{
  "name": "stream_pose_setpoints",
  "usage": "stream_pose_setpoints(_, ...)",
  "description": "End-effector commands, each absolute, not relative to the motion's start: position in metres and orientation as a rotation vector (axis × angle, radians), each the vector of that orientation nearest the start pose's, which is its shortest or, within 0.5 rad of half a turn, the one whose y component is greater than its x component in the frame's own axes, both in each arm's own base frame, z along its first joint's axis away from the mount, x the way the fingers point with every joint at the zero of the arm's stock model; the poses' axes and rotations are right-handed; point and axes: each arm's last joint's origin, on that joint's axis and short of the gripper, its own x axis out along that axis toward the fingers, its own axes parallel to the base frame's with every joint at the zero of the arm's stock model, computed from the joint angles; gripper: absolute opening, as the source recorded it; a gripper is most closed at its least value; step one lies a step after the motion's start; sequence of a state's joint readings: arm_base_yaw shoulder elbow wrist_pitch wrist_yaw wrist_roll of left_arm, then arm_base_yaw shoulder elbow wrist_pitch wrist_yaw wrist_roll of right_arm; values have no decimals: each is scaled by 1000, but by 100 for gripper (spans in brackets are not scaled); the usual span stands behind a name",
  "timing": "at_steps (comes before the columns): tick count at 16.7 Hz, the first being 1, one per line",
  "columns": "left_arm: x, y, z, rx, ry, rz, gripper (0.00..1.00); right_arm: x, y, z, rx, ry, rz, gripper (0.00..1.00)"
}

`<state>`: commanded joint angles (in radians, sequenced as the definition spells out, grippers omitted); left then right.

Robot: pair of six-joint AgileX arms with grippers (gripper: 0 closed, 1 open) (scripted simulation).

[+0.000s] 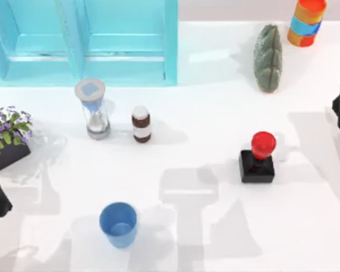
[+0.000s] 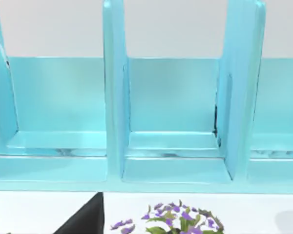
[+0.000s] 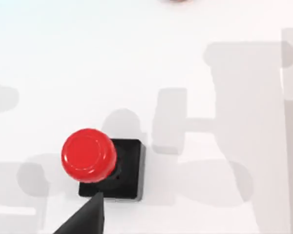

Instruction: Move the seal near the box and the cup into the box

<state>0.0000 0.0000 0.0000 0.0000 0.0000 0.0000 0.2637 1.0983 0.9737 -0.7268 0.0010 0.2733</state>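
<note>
White bench (image 1: 215, 113), nothing moved yet: seal (image 1: 258, 157) and cup (image 1: 118, 224) stand well apart from box (image 1: 124, 45). Right end effector (image 3: 83, 219) nears the seal, finger state unclear; next, descend over the knob.

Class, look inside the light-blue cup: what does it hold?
From above, the cup stands upright and open, showing only its own blue floor; nothing lies in it. The table beneath it is covered.

Glossy red knob on matt black block for the seal (image 1: 258, 156). Smooth blue plastic for the cup (image 1: 118, 224). Shiny, reflective turquoise panels on the box (image 1: 102, 42). Smooth matt white across the table (image 1: 215, 238). Rough, ridged grey-green surface on the stone-like lump (image 1: 268, 58).
</note>
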Motion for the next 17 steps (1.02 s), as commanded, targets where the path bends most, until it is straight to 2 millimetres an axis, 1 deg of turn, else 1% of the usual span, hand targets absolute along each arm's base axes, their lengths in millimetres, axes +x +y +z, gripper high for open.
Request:
stream_pose_setpoints(1,106,-1,160,0,0,0,100,231,70,292,136,956,127,100)
stream_pose_setpoints(3,106,-1,160,0,0,0,100,265,94,290,122,1116,111,100)
stream_pose_setpoints(6,106,-1,160,0,0,0,100,309,132,273,86,1319,73,100)
stream_pose_setpoints(8,106,-1,160,0,0,0,100,329,154,258,58,1424,45,100)
stream_pose_setpoints(10,106,-1,160,0,0,0,100,342,171,244,33,1502,19,100)
stream_pose_setpoints(12,106,-1,160,0,0,0,100,349,181,234,15,1552,0,100)
stream_pose_setpoints(14,106,-1,160,0,0,0,100,351,185,230,8,1571,-8,100)
stream_pose_setpoints(17,106,-1,160,0,0,0,100,351,185,230,8,1571,-8,100)
